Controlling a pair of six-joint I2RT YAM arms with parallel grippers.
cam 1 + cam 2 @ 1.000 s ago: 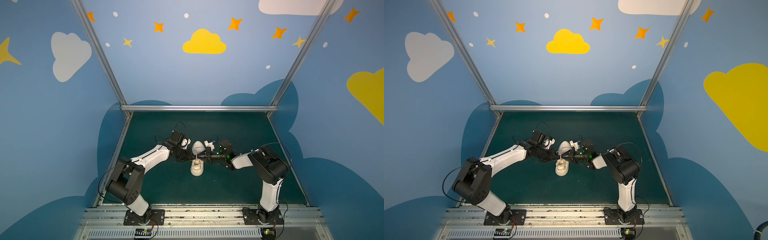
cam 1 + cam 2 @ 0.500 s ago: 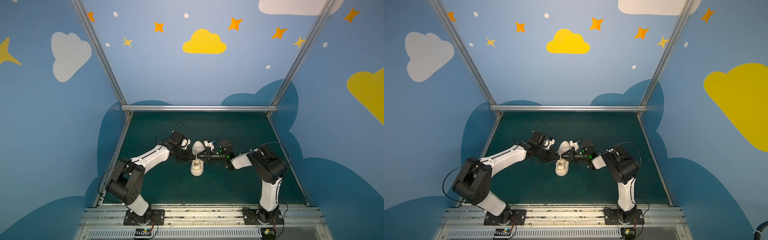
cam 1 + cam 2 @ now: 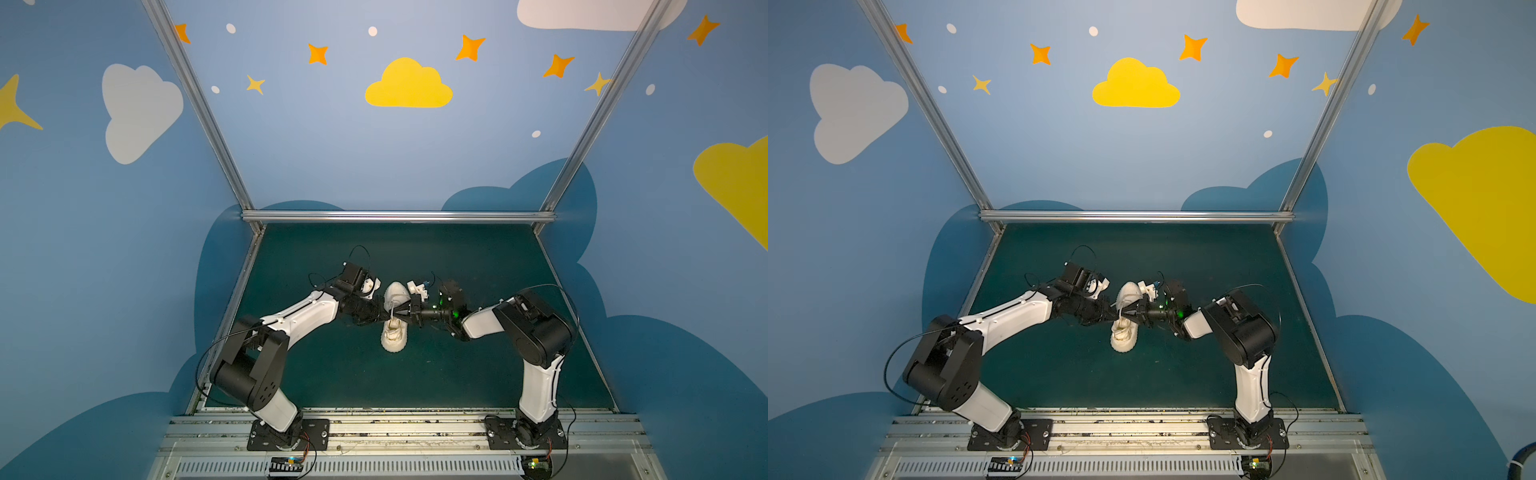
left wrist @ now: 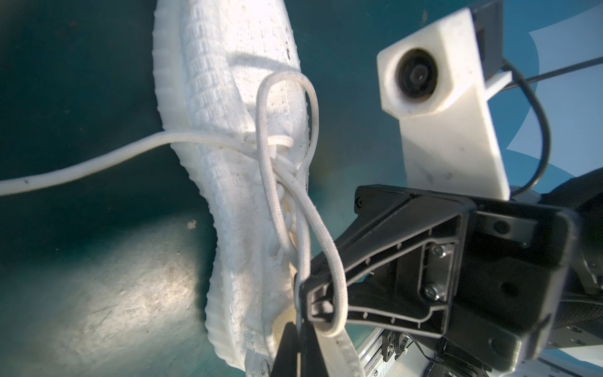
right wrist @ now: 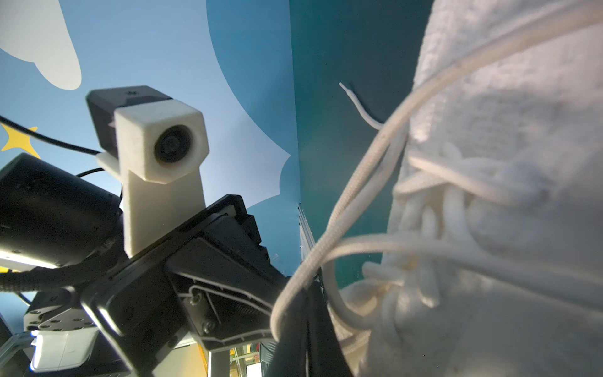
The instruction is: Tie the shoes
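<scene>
Sneaker (image 3: 393, 338): cream knit, mid-desk on the green desk (image 3: 478, 257), directly under the two gripper tips.
Laces (image 4: 287, 196): one long loop rises off the tongue to where the grippers meet. A single loose strand trails off sideways, and its tip lies on the desk.
Left gripper (image 4: 297, 336): jaws pressed fully together. A thin strand at the loop's end runs in between the fingertips.
Right gripper (image 4: 308, 293): jaws all but closed, tip to tip with the left. The loop's bend wraps across its tip; pinched or only draped, cannot tell.
Top views: both grippers meet above the sneaker's lacing.
</scene>
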